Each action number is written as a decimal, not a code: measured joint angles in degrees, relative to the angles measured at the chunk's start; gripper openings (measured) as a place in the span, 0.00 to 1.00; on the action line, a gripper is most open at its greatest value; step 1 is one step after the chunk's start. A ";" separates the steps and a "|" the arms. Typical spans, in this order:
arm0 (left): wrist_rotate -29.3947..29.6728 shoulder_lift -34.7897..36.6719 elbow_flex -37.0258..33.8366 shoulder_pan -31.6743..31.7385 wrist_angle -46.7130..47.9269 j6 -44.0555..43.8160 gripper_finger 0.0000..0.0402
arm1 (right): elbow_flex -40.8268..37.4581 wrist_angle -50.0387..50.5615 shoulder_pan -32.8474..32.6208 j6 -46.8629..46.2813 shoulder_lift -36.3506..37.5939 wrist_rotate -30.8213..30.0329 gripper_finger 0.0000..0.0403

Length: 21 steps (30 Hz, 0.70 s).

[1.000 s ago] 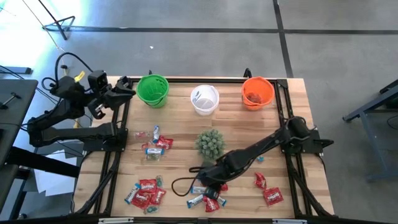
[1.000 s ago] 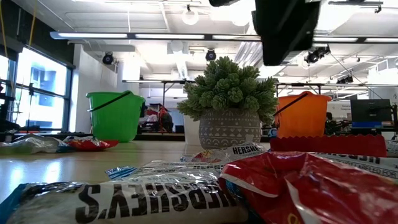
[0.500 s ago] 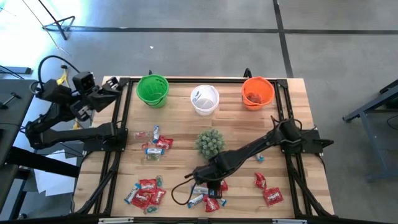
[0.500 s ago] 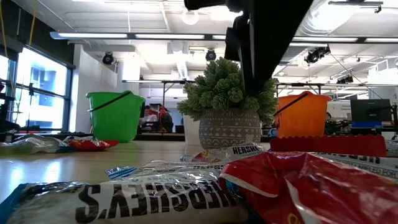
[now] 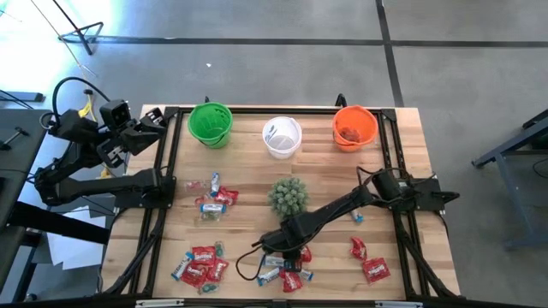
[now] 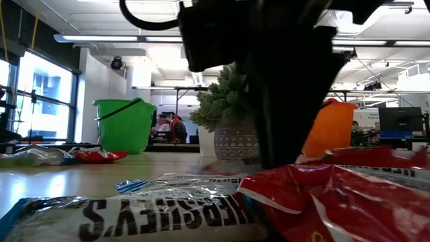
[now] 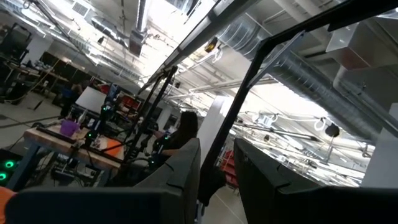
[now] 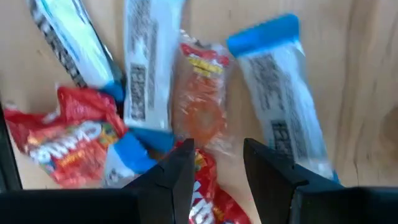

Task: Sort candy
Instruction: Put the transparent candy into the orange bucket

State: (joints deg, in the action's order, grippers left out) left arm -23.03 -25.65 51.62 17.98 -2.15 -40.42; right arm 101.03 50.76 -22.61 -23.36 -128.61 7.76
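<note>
Your right gripper [image 8: 214,163], fingers parted and empty, hangs low over the candy [image 5: 287,269] at the table's six o'clock, while your left gripper [image 5: 158,122], slightly parted, waits at ten o'clock.

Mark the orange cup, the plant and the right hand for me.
orange cup [image 5: 354,127]: high view, on its rim and inside.
plant [image 5: 289,195]: high view, middle of the spiky green top.
right hand [image 8: 214,163]: right wrist view, midway between its fingertips, over the candy.
</note>
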 joint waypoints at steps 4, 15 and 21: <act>0.00 0.00 0.00 0.00 0.00 0.00 0.20 | -0.02 -4.21 0.08 0.28 -0.11 0.00 0.33; 0.00 -0.02 0.00 0.00 0.00 0.04 0.20 | -0.07 -7.63 0.11 -1.23 -1.73 3.08 0.33; 0.00 -0.04 0.00 -0.01 0.00 0.07 0.20 | 0.38 -7.07 0.11 -2.72 -1.69 2.70 0.33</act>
State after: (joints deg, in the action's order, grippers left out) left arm -23.03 -25.69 51.62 17.96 -2.15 -40.36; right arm 101.41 43.70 -22.50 -26.09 -130.30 10.46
